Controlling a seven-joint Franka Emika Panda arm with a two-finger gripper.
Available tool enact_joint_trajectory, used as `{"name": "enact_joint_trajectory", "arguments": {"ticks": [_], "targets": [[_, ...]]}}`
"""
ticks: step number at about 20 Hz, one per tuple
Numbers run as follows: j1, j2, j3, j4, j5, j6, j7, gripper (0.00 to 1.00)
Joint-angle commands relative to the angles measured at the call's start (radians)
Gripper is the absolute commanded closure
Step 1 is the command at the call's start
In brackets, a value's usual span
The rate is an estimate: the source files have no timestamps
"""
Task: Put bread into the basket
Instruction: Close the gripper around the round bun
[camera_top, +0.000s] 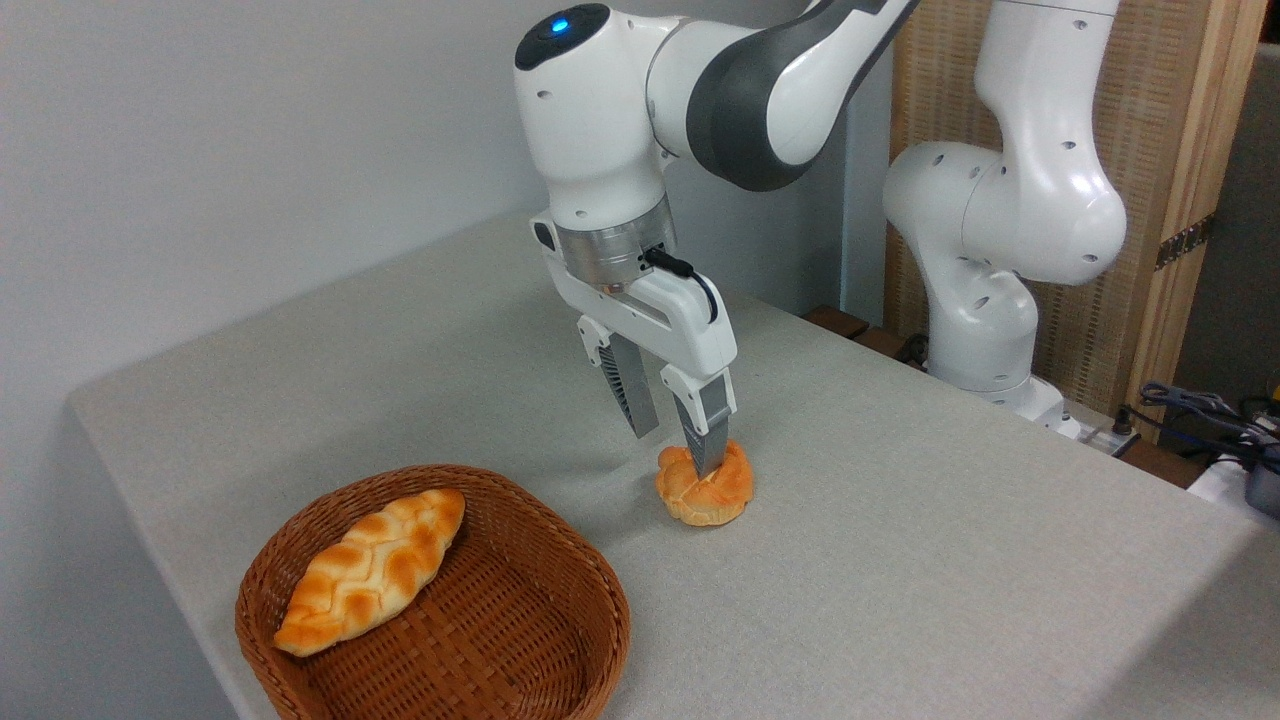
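Observation:
The bread (722, 492), a small round golden bun with a knotted top, sits on the grey table a little right of the basket. My gripper (676, 448) hangs just over it, open and empty. Its nearer finger (704, 432) overlaps the bun's top in this view. The farther finger ends above the table just left of and behind the bun. I cannot tell whether a finger touches the bun. The basket (604, 592), a shallow brown wicker oval, stands at the front left near the table's edge.
A long braided loaf (370, 571) lies in the left half of the basket. The table (900, 560) stretches bare to the right. The arm's white base (985, 330) stands at the back right, with cables (1205, 410) and a wooden panel beyond it.

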Motion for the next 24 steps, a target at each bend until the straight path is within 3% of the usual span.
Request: {"name": "enact_joint_trajectory", "arguments": {"ticks": [1, 4, 6, 11, 20, 24], "targets": [[0.006, -0.019, -0.005, -0.016, 0.013, -0.014, 0.013, 0.00], [0.007, -0.009, -0.005, -0.016, 0.022, -0.007, 0.013, 0.00], [0.007, -0.003, -0.007, -0.016, 0.095, -0.007, 0.013, 0.00], [0.007, 0.001, -0.008, -0.011, 0.169, -0.004, 0.015, 0.00], [0.007, 0.044, -0.008, -0.016, 0.175, 0.002, 0.010, 0.01], [0.009, 0.056, -0.007, -0.014, 0.174, 0.005, 0.010, 0.53]]}}
